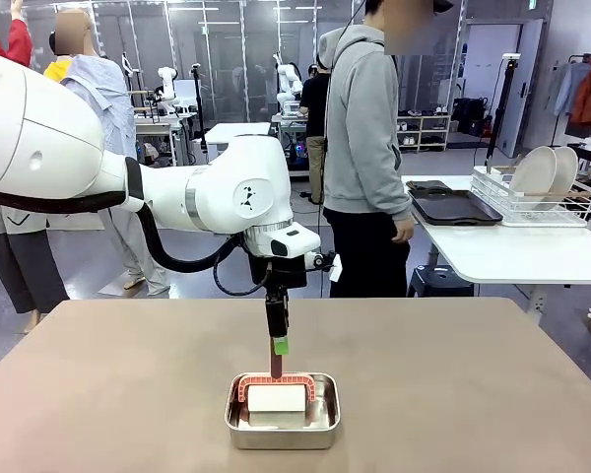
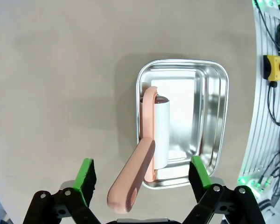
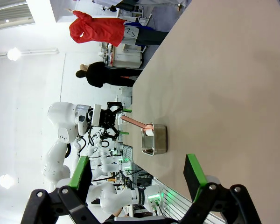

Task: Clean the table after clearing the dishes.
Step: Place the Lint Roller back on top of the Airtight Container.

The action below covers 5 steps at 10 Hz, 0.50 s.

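Left hand (image 2: 142,179) hangs spread wide directly over the pink handle of a lint roller (image 2: 151,144), gripping nothing; its green pads (image 2: 85,179) stand apart on either side of the handle's free end without touching it. Right hand (image 3: 137,179) is likewise released and empty, held off beyond one end of the tabletop and looking along it.

Going from largest down: the tabletop (image 1: 473,394) is a broad taupe-brown surface, bare except for one item near the middle of its near edge. The dishes are already off it: white plates (image 1: 542,172) stand in a wire rack on the white side table beyond the far right corner, next to dark trays (image 1: 453,207). A person (image 1: 364,148) stands by the far edge. A shiny steel pan (image 1: 283,414) sits near the near edge, and the roller lies inside it, white roll against one long wall, handle sloping up over the rim towards the left hand.

The step in hand looks to be backing up off the handle after letting go. The handle is slanted and rounded, so a finger that catches it on the way up could skid along it, tip the roller, or drag the light pan across the tabletop.
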Tool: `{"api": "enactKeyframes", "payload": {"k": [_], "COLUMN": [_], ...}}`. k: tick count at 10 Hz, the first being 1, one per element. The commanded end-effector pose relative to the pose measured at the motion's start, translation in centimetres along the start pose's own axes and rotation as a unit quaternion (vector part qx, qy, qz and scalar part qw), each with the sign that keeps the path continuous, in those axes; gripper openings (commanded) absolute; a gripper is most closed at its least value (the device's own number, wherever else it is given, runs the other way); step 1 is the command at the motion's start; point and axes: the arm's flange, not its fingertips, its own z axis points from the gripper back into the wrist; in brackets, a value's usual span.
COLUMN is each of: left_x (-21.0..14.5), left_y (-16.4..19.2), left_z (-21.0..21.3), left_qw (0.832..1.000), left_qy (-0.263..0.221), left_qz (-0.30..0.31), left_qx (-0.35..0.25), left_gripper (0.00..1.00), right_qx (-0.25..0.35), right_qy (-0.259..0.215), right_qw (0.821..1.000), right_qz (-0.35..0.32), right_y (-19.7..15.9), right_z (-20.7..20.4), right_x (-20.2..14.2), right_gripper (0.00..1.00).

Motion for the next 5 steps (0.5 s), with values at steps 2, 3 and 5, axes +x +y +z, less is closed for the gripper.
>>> {"api": "enactKeyframes", "payload": {"k": [2, 3, 5], "left_x": [-1.3, -4.1, -10.3], "left_y": [1.8, 3.1, 3.2], "left_z": [2.6, 4.8, 8.8], "left_qw": [0.998, 0.992, 0.961], "left_qy": [-0.029, -0.067, -0.18], "left_qz": [0.049, 0.11, 0.204], "left_qx": [0.002, -0.002, -0.039], "left_gripper": [1.0, 1.0, 1.0], "right_qx": [0.006, 0.006, 0.006], "right_qy": [-0.005, -0.005, -0.005], "right_qw": [1.0, 1.0, 1.0], "right_qz": [0.002, 0.002, 0.002], "right_y": [0.4, 0.4, 0.4], "right_z": [0.0, 0.0, 0.0], "right_x": [-0.1, -0.1, -0.1], "right_gripper": [1.0, 1.0, 1.0]}}
